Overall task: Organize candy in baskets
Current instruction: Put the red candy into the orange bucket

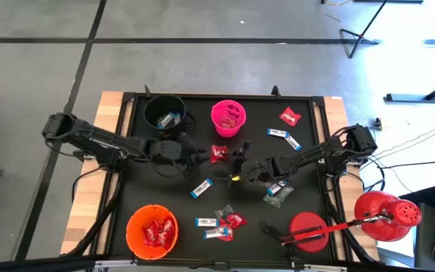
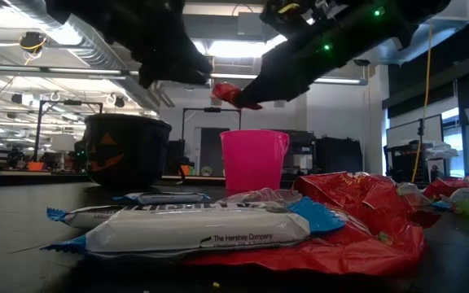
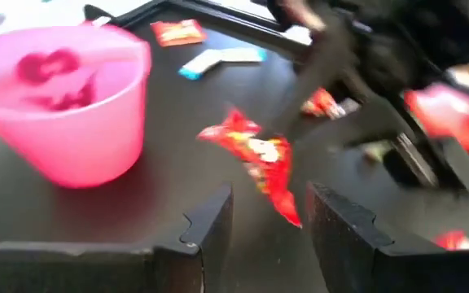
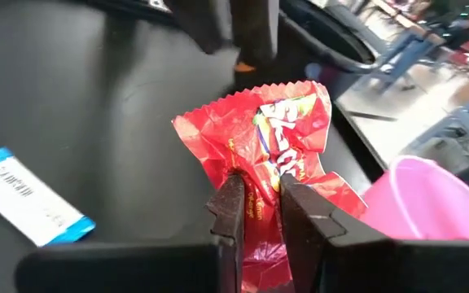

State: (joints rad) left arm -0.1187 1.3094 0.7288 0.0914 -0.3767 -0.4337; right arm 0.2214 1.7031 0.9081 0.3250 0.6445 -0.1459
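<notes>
Right hand (image 4: pixel 257 213) is pinching a red candy packet (image 4: pixel 271 150) by its bottom edge, lifted off the table near the pink basket (image 1: pixel 228 118). Looks light, crinkly and slippery, so grab the crimped seam. Left hand (image 3: pixel 269 216) hangs unclenched close by.

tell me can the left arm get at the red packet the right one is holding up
Probably yes. The red packet hangs pinched in the right gripper, and the left gripper faces it with fingers open and nothing between them. Only the right fingers crowd one end.
</notes>
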